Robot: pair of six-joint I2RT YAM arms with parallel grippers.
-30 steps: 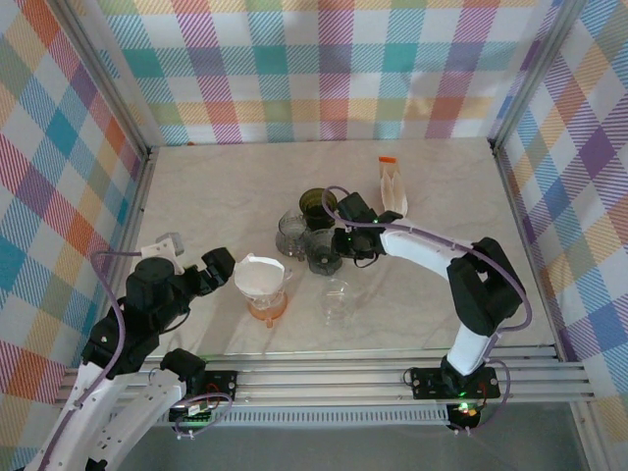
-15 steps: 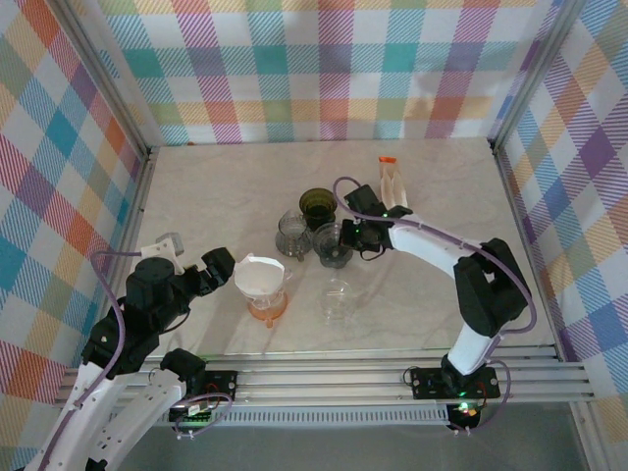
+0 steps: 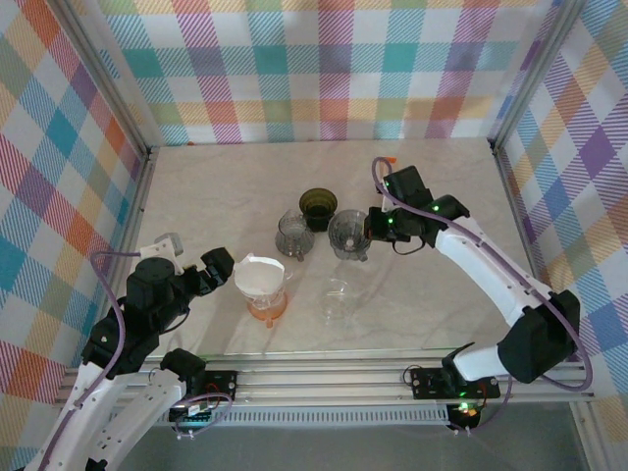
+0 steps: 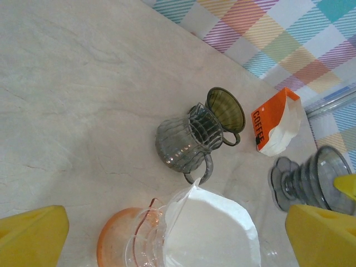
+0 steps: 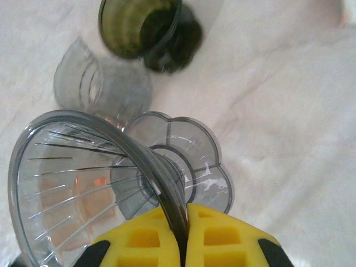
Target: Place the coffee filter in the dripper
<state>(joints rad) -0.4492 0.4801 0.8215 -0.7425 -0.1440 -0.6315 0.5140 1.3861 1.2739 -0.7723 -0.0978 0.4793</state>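
Beside the green dripper (image 3: 318, 208), right fingers (image 5: 219, 240) clench the grey dripper (image 3: 346, 235), shifted rightward, perhaps lifted; left fingers (image 4: 32, 235) gape.

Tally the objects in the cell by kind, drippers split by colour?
Grey dripper: 1 (in the right hand)
Grey jug: 1
Green dripper: 1
Orange jug: 1
Clear dripper: 1
Clear vessel: 1
White paper filter: 1
Coffee pack: 1
Total: 8

Left end effector (image 3: 220, 272) near base, jaws wide apart; right end effector (image 3: 373, 228), arm extended, clamped onto grey dripper (image 3: 345, 234) rim.
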